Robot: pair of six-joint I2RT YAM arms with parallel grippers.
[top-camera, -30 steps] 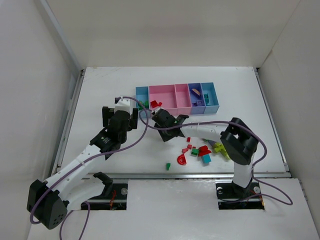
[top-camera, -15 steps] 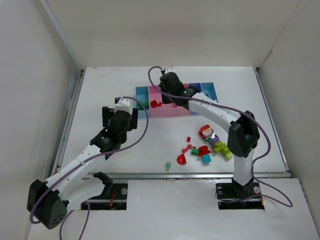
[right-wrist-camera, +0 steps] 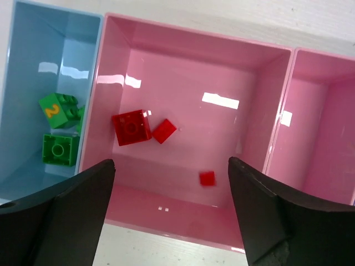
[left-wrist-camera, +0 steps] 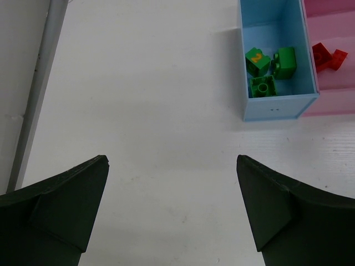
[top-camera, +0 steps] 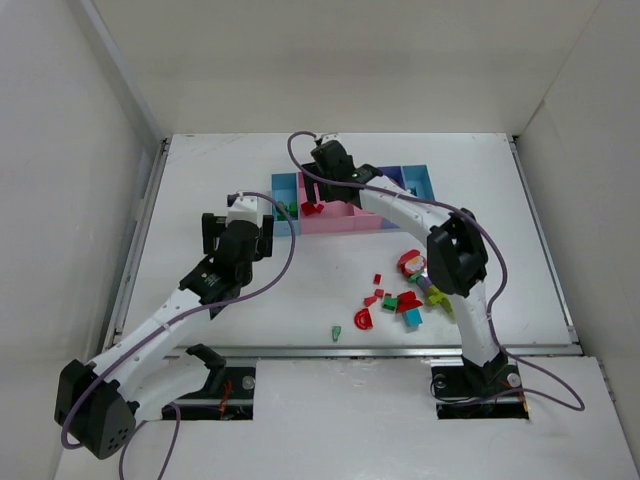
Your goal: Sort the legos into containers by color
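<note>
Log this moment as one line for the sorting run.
left claw open over table | right claw open above wide pink bin | three red legos inside | green legos in light blue bin

A white table [top-camera: 200, 170] is sitting enclosed by 3 plain white walls [top-camera: 330, 60], while a grey metal rail [top-camera: 133, 260] is running along its left edge and another grey strip [top-camera: 300, 350] is crossing its near edge.

Your left arm [top-camera: 150, 340] and right arm [top-camera: 400, 210] wear white shells with black joint housings, and a purple cable [top-camera: 292, 245] trails along each. Your left claw [left-wrist-camera: 171, 160] and right claw [right-wrist-camera: 171, 160] have matte black wedge-shaped fingers.
</note>
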